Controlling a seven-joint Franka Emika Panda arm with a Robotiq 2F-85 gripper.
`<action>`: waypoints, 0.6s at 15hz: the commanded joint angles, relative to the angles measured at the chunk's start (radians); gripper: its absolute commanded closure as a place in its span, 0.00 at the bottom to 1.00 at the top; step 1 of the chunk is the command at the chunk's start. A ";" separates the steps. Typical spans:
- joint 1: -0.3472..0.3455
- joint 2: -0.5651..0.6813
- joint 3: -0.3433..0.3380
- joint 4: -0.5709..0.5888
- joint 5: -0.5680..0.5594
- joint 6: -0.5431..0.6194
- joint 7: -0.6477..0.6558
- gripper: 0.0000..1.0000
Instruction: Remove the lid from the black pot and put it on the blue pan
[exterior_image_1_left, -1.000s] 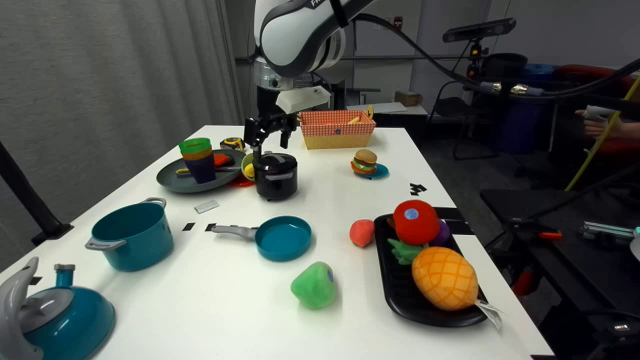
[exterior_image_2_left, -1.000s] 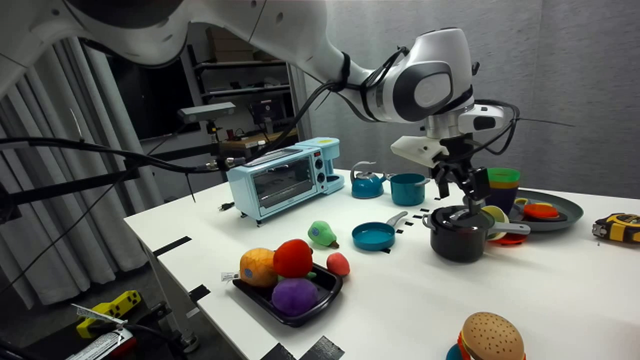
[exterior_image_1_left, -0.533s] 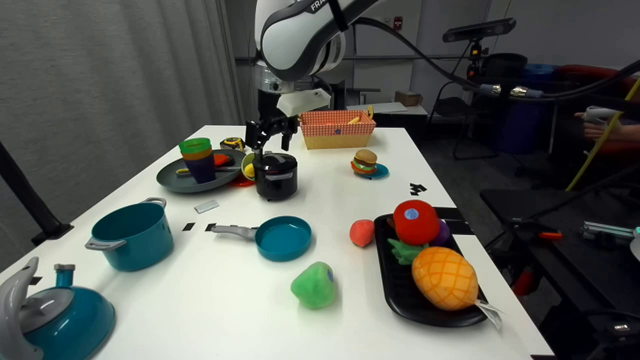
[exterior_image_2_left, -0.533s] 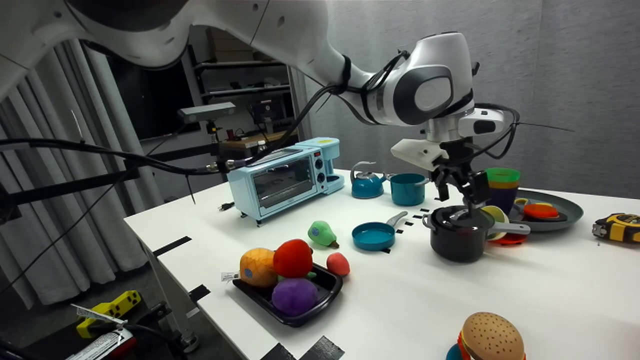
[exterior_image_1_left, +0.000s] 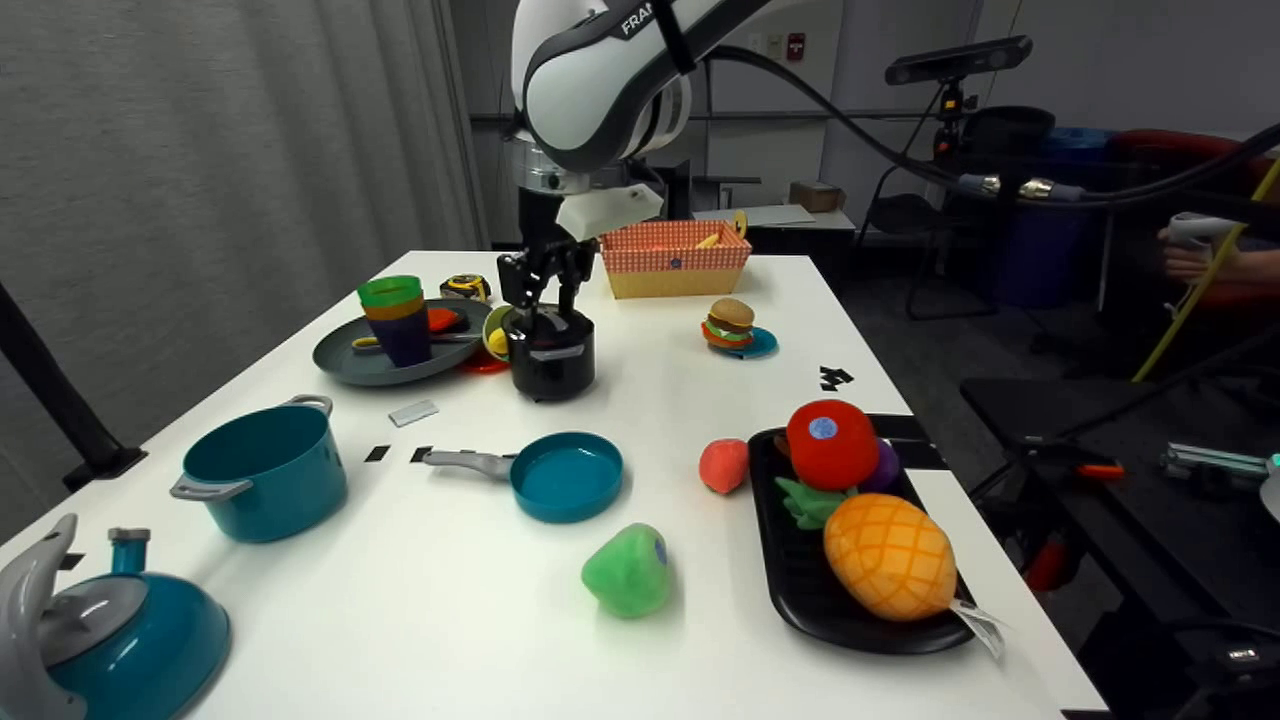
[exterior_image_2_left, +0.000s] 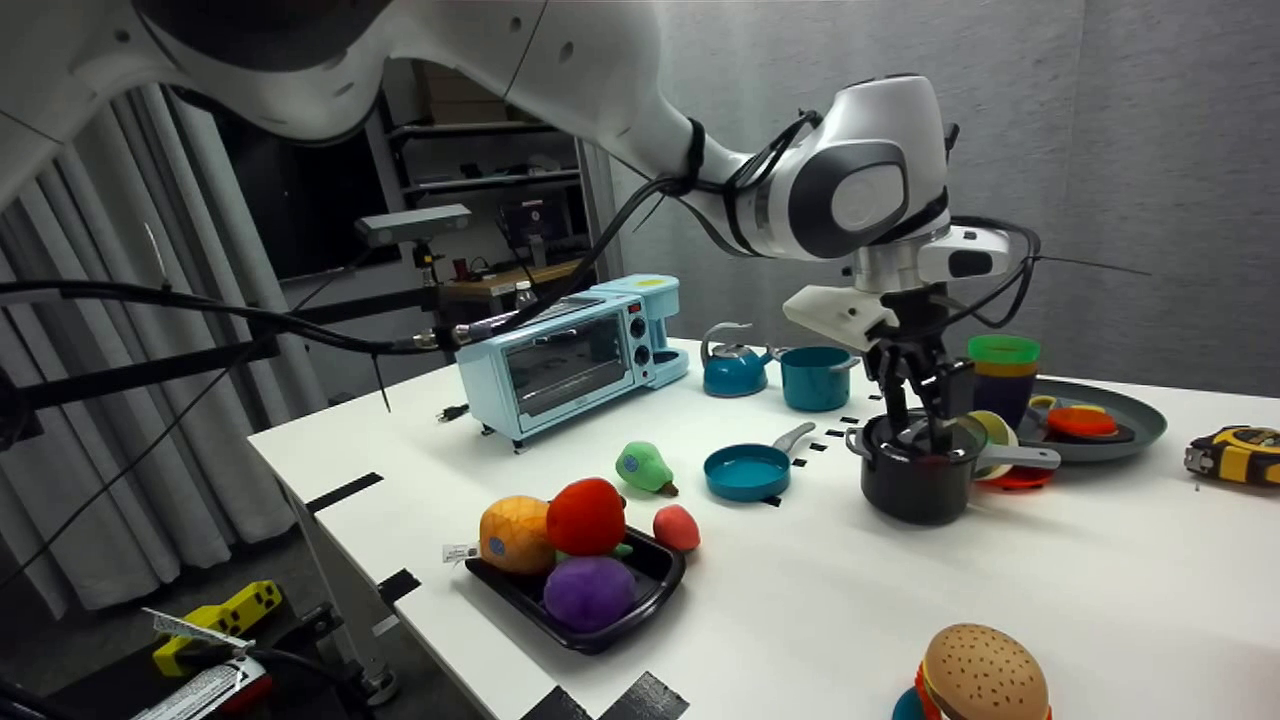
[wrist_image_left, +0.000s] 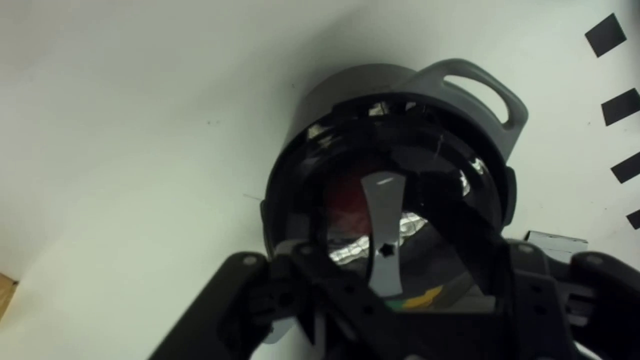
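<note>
The black pot (exterior_image_1_left: 553, 378) stands upright on the white table in both exterior views (exterior_image_2_left: 913, 494). The lid (exterior_image_1_left: 577, 322) sits on it; in the wrist view it is dark and glossy with a grey bar handle (wrist_image_left: 387, 220) across its middle. My gripper (exterior_image_1_left: 552, 303) is directly above the lid, pointing down. Its fingers (exterior_image_2_left: 918, 432) stand apart on either side of the lid's handle, low over the lid; whether they touch it I cannot tell. The blue pan (exterior_image_1_left: 567, 482) lies empty on the table, and it also shows in an exterior view (exterior_image_2_left: 747, 474).
A grey plate (exterior_image_1_left: 345, 365) with stacked cups (exterior_image_2_left: 1003, 385) is close beside the pot. A teal pot (exterior_image_1_left: 262, 485), a kettle (exterior_image_1_left: 150, 640), a green plush (exterior_image_1_left: 628, 572), a black tray (exterior_image_1_left: 790, 600) with plush food, a burger (exterior_image_1_left: 730, 320) and a basket (exterior_image_1_left: 676, 285) stand around.
The gripper has moved down onto the lid. Its fingers have come closer together around the lid's handle. The pot, lid and pan have not moved.
</note>
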 joint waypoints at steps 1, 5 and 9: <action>-0.011 0.031 0.003 0.059 0.005 -0.016 0.000 0.64; -0.009 0.021 0.002 0.059 0.004 -0.015 0.000 0.95; -0.005 -0.006 -0.001 0.039 0.002 -0.008 0.003 0.96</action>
